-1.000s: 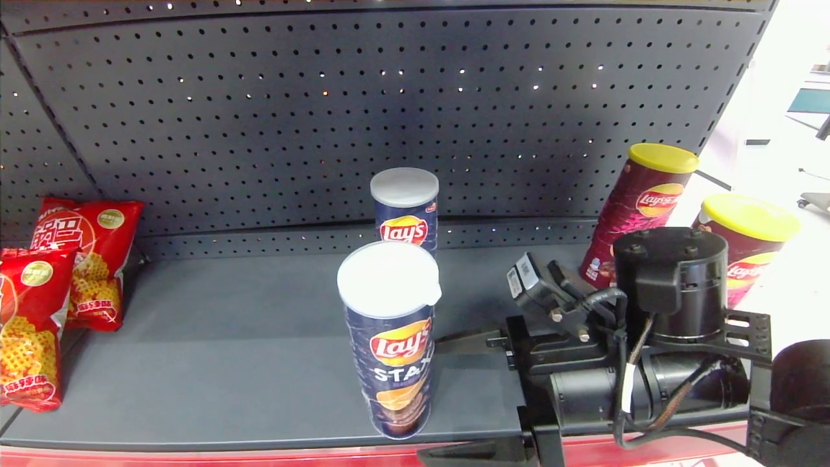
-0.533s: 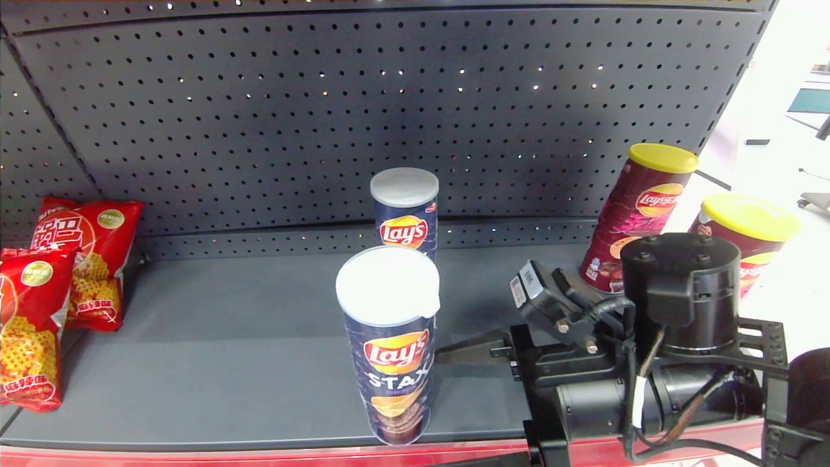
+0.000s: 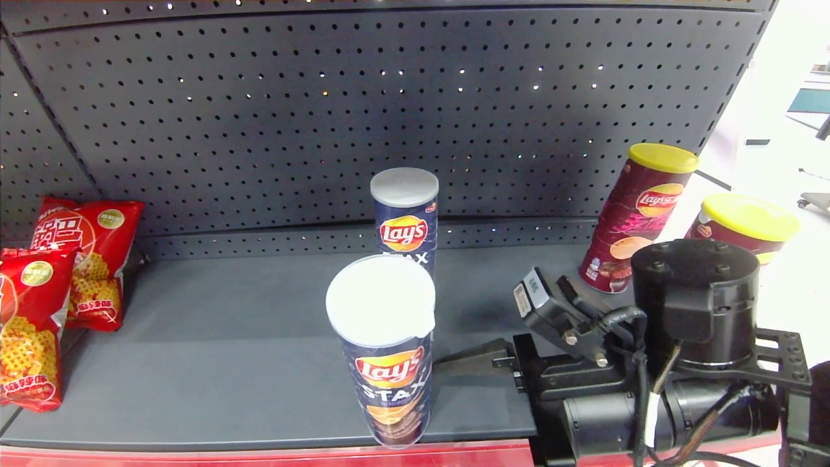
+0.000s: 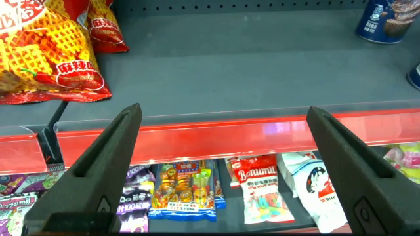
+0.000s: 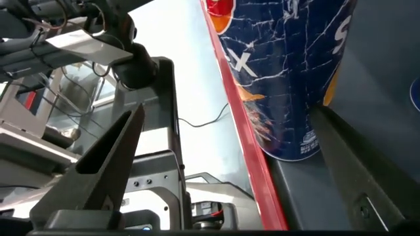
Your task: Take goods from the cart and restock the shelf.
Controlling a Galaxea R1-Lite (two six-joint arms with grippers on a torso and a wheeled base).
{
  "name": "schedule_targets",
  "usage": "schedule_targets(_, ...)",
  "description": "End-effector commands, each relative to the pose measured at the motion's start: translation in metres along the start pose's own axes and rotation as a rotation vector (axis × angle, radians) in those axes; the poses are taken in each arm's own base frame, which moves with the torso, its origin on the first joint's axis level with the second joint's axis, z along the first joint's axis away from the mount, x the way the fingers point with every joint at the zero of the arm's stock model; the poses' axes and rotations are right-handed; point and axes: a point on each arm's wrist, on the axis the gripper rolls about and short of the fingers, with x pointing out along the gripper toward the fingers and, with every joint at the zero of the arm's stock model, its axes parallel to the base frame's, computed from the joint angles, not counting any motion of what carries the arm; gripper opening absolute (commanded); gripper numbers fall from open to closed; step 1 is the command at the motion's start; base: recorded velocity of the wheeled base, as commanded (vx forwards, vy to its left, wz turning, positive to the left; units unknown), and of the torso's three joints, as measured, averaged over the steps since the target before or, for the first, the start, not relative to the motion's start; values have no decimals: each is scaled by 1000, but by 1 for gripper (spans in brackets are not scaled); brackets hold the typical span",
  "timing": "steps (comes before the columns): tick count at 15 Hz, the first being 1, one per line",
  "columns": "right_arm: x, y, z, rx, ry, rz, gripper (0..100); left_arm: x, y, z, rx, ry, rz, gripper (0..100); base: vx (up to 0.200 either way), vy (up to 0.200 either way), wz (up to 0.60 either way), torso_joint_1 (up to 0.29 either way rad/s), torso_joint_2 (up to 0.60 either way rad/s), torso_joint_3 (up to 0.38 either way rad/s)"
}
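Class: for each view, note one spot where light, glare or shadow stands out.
Head view: light glints through the pegboard holes; the lid of the front can glares white. Left wrist view: a pale sheen lies on the red shelf edge. Right wrist view: the background beside the front can is washed out white.

On the shelf (image 3: 246, 337), the front can (image 3: 386, 350) stands at the lip, and the rear can (image 3: 404, 214) is straight behind it at 12 o'clock. Two more cans (image 3: 639, 207) stand at its 2 o'clock, and two snack bags (image 3: 84, 259) at its 9 to 10 o'clock. My right pincer (image 5: 226, 118) lies at its 3 o'clock, the front can between its spread fingers. My left pincer (image 4: 223, 115), spread wide, faces the shelf's lip.
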Motion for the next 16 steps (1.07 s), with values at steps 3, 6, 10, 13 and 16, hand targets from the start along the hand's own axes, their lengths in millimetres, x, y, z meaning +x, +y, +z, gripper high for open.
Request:
schedule_targets(3,-1,1,-2,10,5,-3,100,0,0,0,0,1,1,100,0,0,0,0,0,0)
schedule_targets(6,-2,-1,-3,13,4,-10,100,0,0,0,0,1,1,100,0,0,0,0,0,0)
schedule_targets(10,-6,-10,-3,16,-1,-43,100,0,0,0,0,1,-1,100,0,0,0,0,0,0)
schedule_targets(13,-7,-27,-1,17,-10,-91,100,0,0,0,0,1,1,100,0,0,0,0,0,0)
schedule_targets(16,-2,-40,3,-9,-17,-106,100,0,0,0,0,1,-1,100,0,0,0,0,0,0)
